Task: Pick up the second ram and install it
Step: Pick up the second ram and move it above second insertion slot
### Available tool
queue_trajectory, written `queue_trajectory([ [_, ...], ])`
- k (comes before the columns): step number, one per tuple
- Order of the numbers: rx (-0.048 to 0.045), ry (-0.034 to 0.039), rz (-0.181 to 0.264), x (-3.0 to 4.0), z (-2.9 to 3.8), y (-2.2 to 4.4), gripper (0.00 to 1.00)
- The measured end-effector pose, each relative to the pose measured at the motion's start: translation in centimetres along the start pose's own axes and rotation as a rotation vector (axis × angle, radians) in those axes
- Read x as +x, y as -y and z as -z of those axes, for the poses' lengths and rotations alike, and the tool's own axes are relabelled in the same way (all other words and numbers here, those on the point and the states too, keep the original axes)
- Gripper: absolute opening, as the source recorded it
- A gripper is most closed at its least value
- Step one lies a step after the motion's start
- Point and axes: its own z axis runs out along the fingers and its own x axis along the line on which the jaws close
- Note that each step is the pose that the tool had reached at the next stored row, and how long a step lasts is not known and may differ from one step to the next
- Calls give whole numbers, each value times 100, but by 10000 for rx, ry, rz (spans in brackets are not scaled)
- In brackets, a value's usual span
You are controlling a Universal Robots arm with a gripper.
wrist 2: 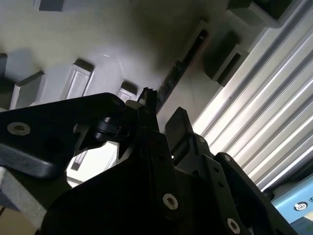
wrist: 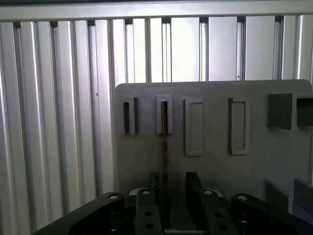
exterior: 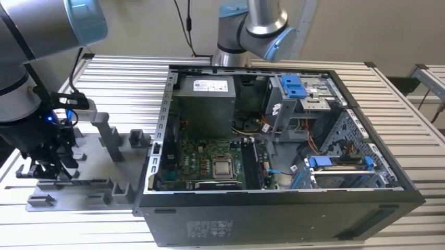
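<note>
Second ram [wrist: 165,147], a single stick, is standing on edge in one slot [wrist: 159,117] of the grey fixture plate [wrist: 215,171]. The hand [wrist: 173,179] is straddling it, its two fingers [wrist: 193,184] released.

An open computer case [exterior: 278,219] rests on a slatted metal table [exterior: 125,73]; inside it sit a green motherboard [exterior: 201,156] with a silver processor socket [exterior: 224,167], a grey power supply [exterior: 205,104] and blue drive brackets [exterior: 292,86]; at the exterior view's left, just beside the case, a grey fixture plate [exterior: 97,195] carries upright grey blocks [exterior: 104,127]; in the first wrist view the plate shows rectangular recesses [wrist: 194,126], with the table's slats beyond it.
</note>
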Motion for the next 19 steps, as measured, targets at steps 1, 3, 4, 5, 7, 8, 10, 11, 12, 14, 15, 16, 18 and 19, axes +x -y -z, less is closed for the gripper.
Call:
queue_trajectory([
  [1,1,0,0,0,-12,-3,36],
  [3,1,0,-1,1,-34,-5,36],
  [4,0,0,0,1,-44,-6,36],
  [5,0,0,0,1,-53,-7,36],
  [7,1,0,-1,2,-72,-8,36],
  [8,1,0,-1,2,-84,-8,36],
  [10,0,0,0,3,-106,-10,36],
  [11,1,-2,0,3,-119,-12,36],
  [12,1,-5,-1,3,-130,-15,36],
  [14,0,-13,0,4,-149,-21,36],
  [15,1,-16,1,4,-159,-24,36],
  [16,1,-20,0,4,-170,-28,36],
  [18,0,-26,0,5,-193,-36,36],
  [19,1,-25,0,5,-207,-43,36],
])
